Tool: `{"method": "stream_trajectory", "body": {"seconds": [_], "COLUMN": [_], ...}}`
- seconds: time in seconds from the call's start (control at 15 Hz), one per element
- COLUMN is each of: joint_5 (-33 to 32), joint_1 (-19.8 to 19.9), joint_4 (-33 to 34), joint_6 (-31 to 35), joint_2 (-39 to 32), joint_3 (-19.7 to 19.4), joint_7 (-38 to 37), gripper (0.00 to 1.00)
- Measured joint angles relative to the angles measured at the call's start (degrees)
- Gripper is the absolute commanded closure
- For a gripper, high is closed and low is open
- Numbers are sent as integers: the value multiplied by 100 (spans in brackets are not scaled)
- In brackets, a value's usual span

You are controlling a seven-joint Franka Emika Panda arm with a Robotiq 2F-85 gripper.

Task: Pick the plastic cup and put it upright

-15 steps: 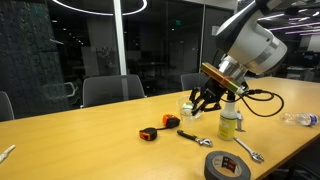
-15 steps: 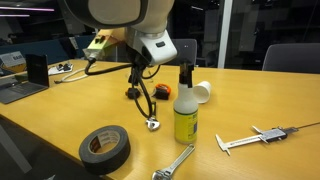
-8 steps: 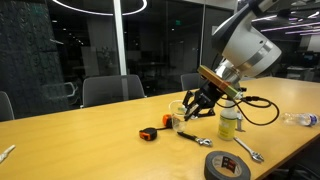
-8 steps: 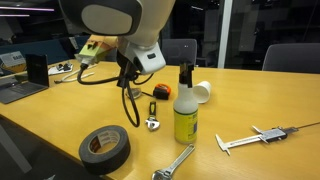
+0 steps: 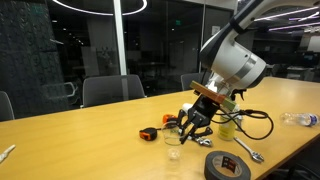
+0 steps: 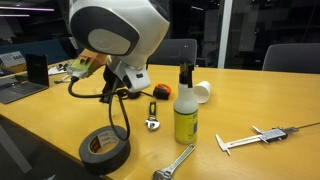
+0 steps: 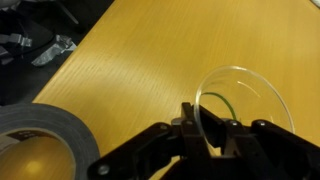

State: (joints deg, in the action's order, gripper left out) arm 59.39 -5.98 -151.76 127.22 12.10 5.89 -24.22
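Pincer [image 7: 210,126] clamped on the plastic cup [image 7: 248,95].
Clear round rim; base hidden behind the pincer, over the smooth wooden counter [image 7: 150,60].

Arm [image 5: 236,66] low, claw [image 7: 207,122] tight on rim of the plastic cup [image 7: 246,92].

tape roll [image 7: 48,120] close beside, tabletop [image 7: 150,60] open beyond
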Motion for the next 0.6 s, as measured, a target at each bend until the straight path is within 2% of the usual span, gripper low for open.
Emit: {"method": "stream_trajectory", "body": {"seconds": [0.47,0.53,0.6], "joint_5": [-111,-139,-164], "joint_1": [5,7,11], "joint_4": [140,155,168], "joint_6": [-136,-155,-172], "joint_2": [-316,-342,-368], "joint_3": [1,1,0], "joint_7": [0,0,0], "gripper": [91,72,65]}}
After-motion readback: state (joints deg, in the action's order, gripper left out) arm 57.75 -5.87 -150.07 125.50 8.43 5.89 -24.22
